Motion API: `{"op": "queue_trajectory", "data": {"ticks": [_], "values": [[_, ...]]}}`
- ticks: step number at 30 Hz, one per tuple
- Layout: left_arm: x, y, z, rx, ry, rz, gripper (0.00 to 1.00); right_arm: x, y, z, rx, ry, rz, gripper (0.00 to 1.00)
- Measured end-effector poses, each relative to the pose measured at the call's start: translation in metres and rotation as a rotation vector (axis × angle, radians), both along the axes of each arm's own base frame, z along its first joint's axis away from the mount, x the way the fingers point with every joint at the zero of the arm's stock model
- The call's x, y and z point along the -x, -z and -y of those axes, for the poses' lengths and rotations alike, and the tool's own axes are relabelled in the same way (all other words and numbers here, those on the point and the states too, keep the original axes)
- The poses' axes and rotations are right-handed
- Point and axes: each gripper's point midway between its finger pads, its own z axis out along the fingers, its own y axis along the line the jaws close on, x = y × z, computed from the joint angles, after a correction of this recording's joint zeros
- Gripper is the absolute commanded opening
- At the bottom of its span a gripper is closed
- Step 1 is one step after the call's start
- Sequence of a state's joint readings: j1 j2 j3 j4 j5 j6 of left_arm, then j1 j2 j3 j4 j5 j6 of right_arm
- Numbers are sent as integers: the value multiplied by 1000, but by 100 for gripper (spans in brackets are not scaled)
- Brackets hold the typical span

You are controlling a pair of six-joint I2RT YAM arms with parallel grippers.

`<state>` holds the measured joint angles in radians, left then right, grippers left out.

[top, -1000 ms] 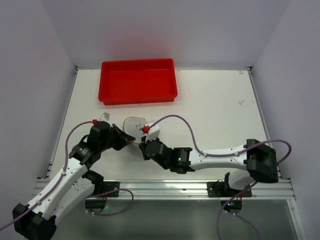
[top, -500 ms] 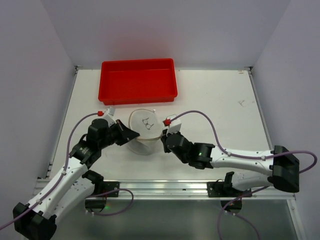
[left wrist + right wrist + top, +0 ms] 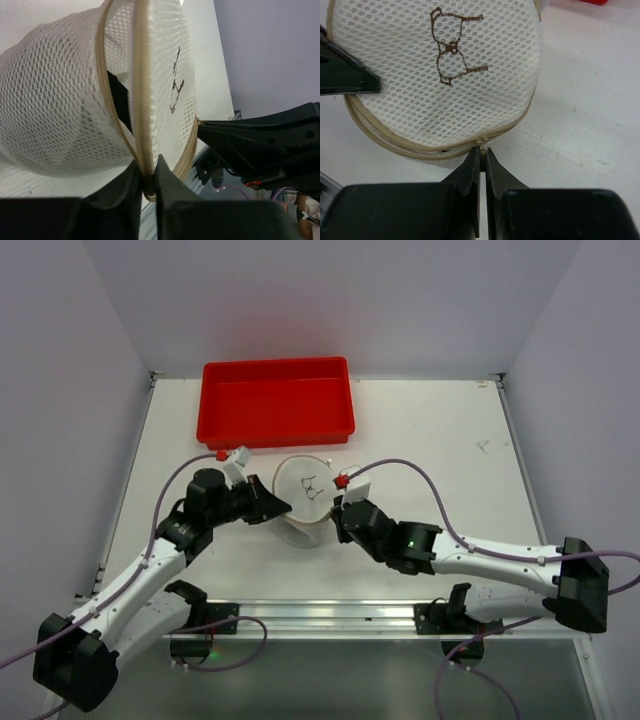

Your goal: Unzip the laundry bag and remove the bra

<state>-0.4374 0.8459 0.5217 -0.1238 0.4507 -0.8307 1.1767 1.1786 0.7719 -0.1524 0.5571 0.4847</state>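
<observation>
Laundry bag (image 3: pixel 300 505): on tabletop (image 3: pixel 430 440), between the two hands, just in front of red tray (image 3: pixel 275 435), tipped so lid faces up and toward right arm.

Progress, as judged: zip partly open, gap shows between lid and body on left-wrist side. Rest of seam looks closed. Unzipping under way.

Bra (image 3: pixel 118 92): dark shape inside bag, seen through gap. Not yet out.

Left hand (image 3: pixel 148 172): pinching bag rim at seam.

Right hand (image 3: pixel 481 152): pressed together on zip pull (image 3: pixel 480 143).

Tray: nothing visible inside.
</observation>
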Motion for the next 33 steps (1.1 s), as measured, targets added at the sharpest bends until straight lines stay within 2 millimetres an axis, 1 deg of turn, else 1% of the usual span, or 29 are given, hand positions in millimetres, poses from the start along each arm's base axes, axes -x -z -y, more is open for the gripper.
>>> {"op": "queue_trajectory", "data": {"ticks": [2,3,5,6,7,8,9,11,13,16,19,21,23,25,27,30,33], "values": [[-2,4,3,-4,21,0,32,2,0,-1,-2,-13,-4,0],[-3,6,5,-6,28,-4,39,3,0,-3,-4,-24,-8,0],[-6,9,7,-13,42,0,45,7,1,-6,-3,-42,-11,0],[-7,11,7,-19,45,-2,51,10,1,-9,-3,-55,-12,0],[-9,11,8,-23,48,-2,55,14,0,-13,-4,-71,-14,0],[-12,11,9,-29,52,1,58,18,1,-19,-5,-92,-20,0],[-15,9,10,-33,55,6,64,21,1,-24,-7,-107,-24,0],[-20,5,12,-34,57,19,70,25,2,-35,-10,-131,-34,0],[-24,2,11,-40,43,23,76,24,4,-41,-8,-131,-38,0],[-31,-1,3,-84,-24,3,79,20,7,-50,-11,-124,-43,0],[-41,-6,-12,-158,-120,-25,81,17,8,-56,-12,-112,-43,0],[-44,-7,-24,-211,-180,-45,82,14,6,-59,-14,-99,-37,0],[-45,-3,-34,-257,-226,-63,82,11,1,-62,-21,-90,-28,0],[-42,5,-47,-313,-271,-88,82,7,-5,-67,-32,-81,-17,0],[-37,8,-62,-361,-323,-96,82,5,-10,-70,-41,-77,-11,0],[-29,-5,-73,-358,-362,-61,82,3,-14,-74,-48,-69,-5,0],[-20,-19,-71,-301,-357,-45,82,1,-13,-74,-46,-55,-4,0]]}}
